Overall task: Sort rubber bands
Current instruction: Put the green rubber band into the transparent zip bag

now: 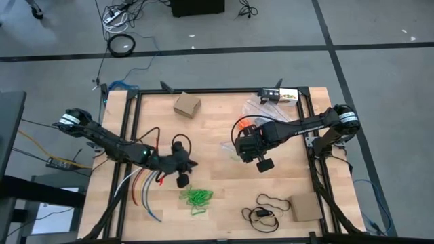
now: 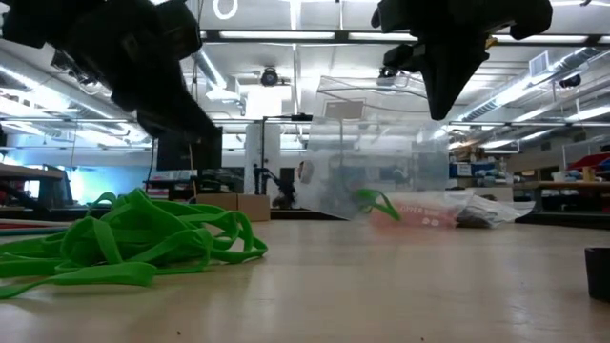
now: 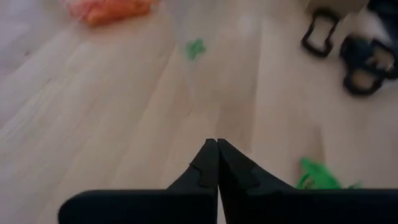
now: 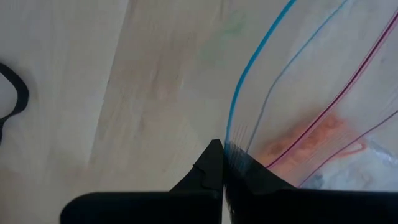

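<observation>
While the right gripper (image 4: 222, 163) pinches the zip edge of a clear plastic bag (image 4: 323, 93) near the table's (image 1: 217, 112) middle, the left gripper (image 3: 217, 163) hovers shut and empty above the green rubber bands (image 1: 196, 197) toward the near edge. The thin film could slip free (spilling the green band (image 4: 308, 138) inside).

I see bright green rubber bands (image 1: 196, 196) on pale wood table (image 1: 217, 135); clear bag (image 4: 323, 93) edged blue and pink
</observation>
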Tool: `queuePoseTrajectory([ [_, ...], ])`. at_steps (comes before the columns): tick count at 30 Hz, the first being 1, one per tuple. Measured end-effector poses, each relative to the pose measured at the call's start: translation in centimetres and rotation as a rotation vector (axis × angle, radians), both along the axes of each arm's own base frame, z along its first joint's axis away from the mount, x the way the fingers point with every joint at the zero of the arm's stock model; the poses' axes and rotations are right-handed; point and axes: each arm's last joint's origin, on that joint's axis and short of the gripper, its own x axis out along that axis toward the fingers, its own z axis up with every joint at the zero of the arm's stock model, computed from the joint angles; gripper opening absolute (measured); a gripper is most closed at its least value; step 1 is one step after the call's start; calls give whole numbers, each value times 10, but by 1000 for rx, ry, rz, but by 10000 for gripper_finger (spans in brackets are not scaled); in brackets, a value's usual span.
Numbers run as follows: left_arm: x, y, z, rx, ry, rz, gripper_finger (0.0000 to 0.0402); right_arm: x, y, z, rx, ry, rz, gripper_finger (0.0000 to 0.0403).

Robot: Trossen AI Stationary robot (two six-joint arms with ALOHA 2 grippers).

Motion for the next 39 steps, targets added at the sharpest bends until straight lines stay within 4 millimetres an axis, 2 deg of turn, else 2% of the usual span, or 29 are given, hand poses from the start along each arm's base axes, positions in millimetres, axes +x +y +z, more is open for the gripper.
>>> queuePoseTrajectory([
  [10, 8, -1, 14, -17, -155, -19, 6, -1, 0, 0, 3, 7, -17, 0],
  [14, 10, -3, 15, -88, -175, -20, 6, -1, 0, 0, 4, 8, -17, 0],
  [22, 9, -3, 15, -104, -164, -33, 13, -1, 0, 0, 6, 7, -22, 0],
  [27, 5, -3, 8, -76, -73, -77, 13, -1, 1, 0, 9, 7, -24, 0],
  [30, -3, 0, -5, -28, 84, -97, 9, -1, 1, 0, 11, 6, -31, 0],
  [35, -14, -16, -12, -83, 156, -186, 9, -1, 1, 0, 22, 7, -39, 0],
  [39, -30, -27, -28, -81, 237, -354, 10, -1, 1, 0, 24, 7, -41, 0],
])
